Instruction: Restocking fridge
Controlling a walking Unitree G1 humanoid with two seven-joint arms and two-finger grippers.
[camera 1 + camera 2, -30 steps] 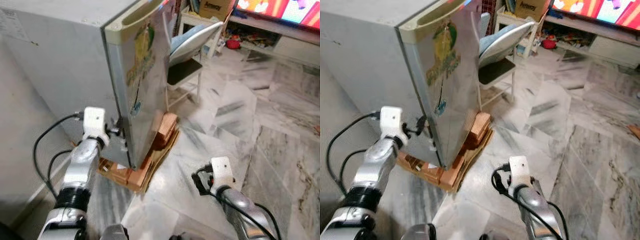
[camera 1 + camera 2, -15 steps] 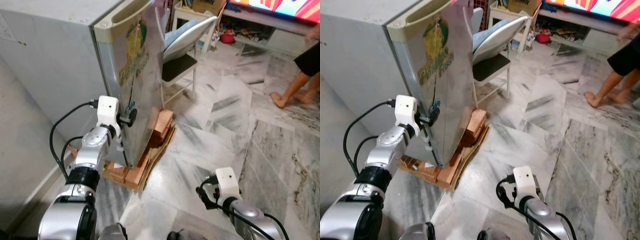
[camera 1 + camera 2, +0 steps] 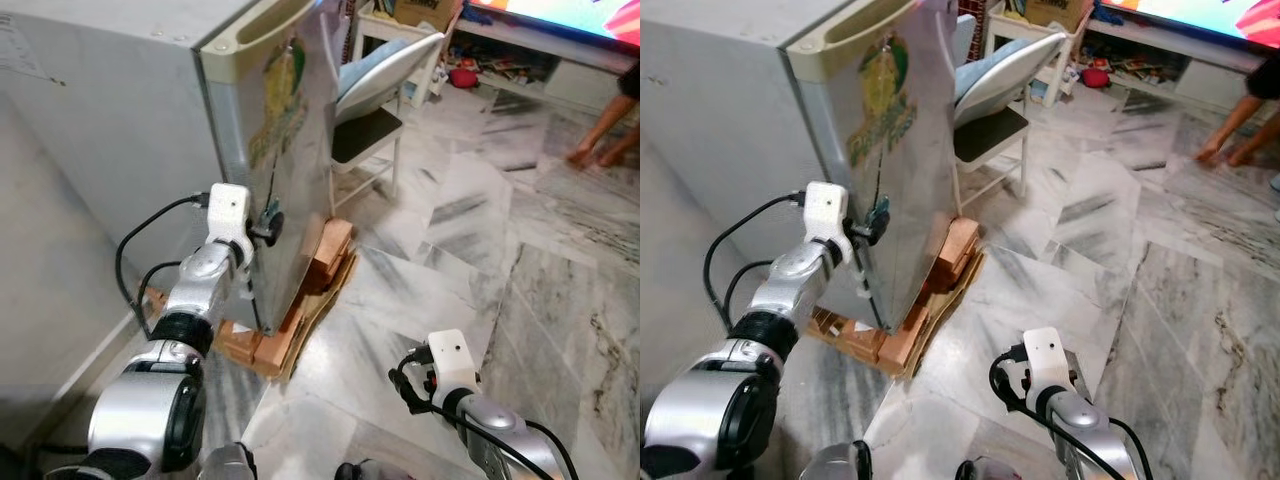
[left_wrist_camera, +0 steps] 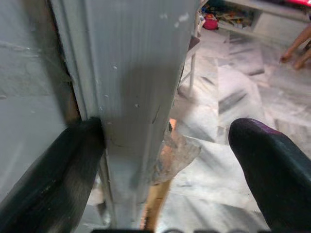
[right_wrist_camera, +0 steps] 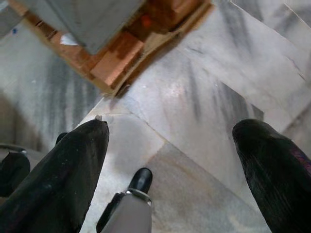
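Silver metal fridge door [image 3: 290, 150], rigid and likely heavy, is straddled at its edge by wide-spread left gripper [image 3: 268, 212]; right gripper [image 5: 170, 160] is held wide, empty.

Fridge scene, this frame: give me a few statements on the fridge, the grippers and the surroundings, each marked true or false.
1. The left gripper has its fingers either side of the fridge door edge. True.
2. The fridge stands directly on the marble floor. False: it rests on bricks and cardboard.
3. The right gripper holds a bottle. False: it is open, with nothing between its fingers, above the floor.
4. A folding chair stands beyond the fridge. True.
5. The fridge door is wide open. False: it is at most barely ajar.
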